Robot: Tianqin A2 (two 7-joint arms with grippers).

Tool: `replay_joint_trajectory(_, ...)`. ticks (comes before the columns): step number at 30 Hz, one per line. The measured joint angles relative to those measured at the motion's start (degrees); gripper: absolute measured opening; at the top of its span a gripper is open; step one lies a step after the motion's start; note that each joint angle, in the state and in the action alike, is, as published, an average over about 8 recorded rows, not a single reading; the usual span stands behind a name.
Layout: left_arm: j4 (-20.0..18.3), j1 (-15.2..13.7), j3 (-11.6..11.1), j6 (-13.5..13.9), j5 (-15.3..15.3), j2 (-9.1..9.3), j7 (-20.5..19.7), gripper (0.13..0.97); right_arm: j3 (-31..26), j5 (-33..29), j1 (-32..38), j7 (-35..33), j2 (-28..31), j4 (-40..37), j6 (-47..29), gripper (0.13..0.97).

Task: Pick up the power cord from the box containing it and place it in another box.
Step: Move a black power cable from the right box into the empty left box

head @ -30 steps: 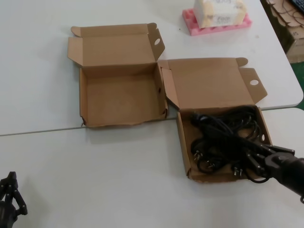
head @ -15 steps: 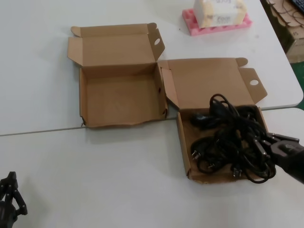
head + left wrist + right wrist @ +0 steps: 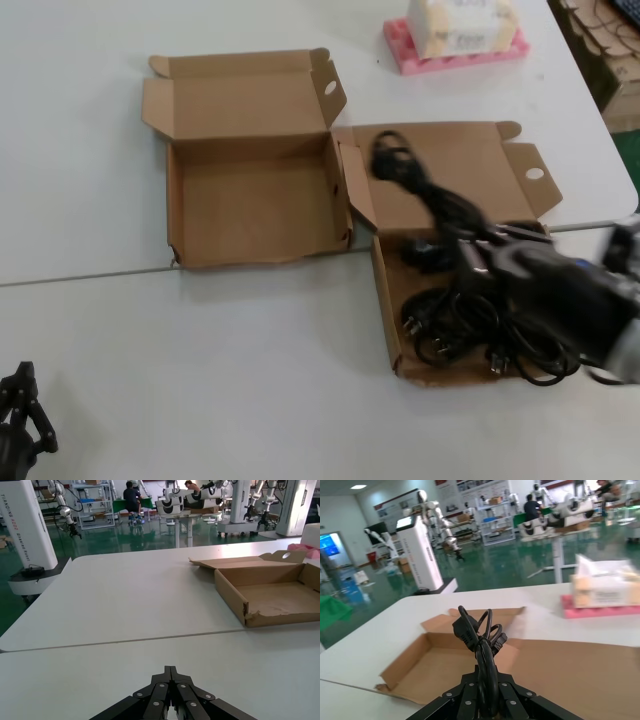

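Observation:
The box with the straight front wall (image 3: 385,300) sits right of centre and holds several tangled black cords. My right gripper (image 3: 478,248) is above it, shut on a black power cord (image 3: 420,185). The cord is lifted, and its looped end (image 3: 388,155) hangs over the box's open lid. In the right wrist view the cord (image 3: 479,632) rises from between the closed fingers of my right gripper (image 3: 487,680). The empty box with the wavy front edge (image 3: 255,258) lies to the left; it also shows in the right wrist view (image 3: 432,662) and the left wrist view (image 3: 270,592). My left gripper (image 3: 20,415) is parked shut at the near left.
A pink foam tray (image 3: 455,50) carrying a white object stands at the back of the table and shows in the right wrist view (image 3: 602,605). Both box lids stand open toward the back. A seam (image 3: 90,275) runs across the white table.
My right gripper has risen out of the box with a cord, moving left and toward the back. The cord's loop now hangs over the lid. The left arm has not moved.

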Motion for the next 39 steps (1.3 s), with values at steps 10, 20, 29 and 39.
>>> replay_joint_trajectory(10, 0.0, 0.0, 0.0, 0.0, 0.0, 0.0, 0.0, 0.163, -23.26, -4.37, 16.08, 0.0, -5.36, -15.53, 16.72, 0.178)
replay_joint_trajectory(20, 0.0, 0.0, 0.0, 0.0, 0.0, 0.0, 0.0, 0.163, -49.5, -16.39, 30.99, 0.0, -10.91, -34.51, 40.08, 0.178)
replay_joint_trajectory(29, 0.0, 0.0, 0.0, 0.0, 0.0, 0.0, 0.0, 0.163, -70.88, -22.64, 39.56, 0.0, -12.88, -45.87, 61.98, 0.2)
replay_joint_trajectory(39, 0.0, 0.0, 0.0, 0.0, 0.0, 0.0, 0.0, 0.163, -76.1, -19.54, 40.72, 0.0, -11.81, -46.06, 67.17, 0.259)
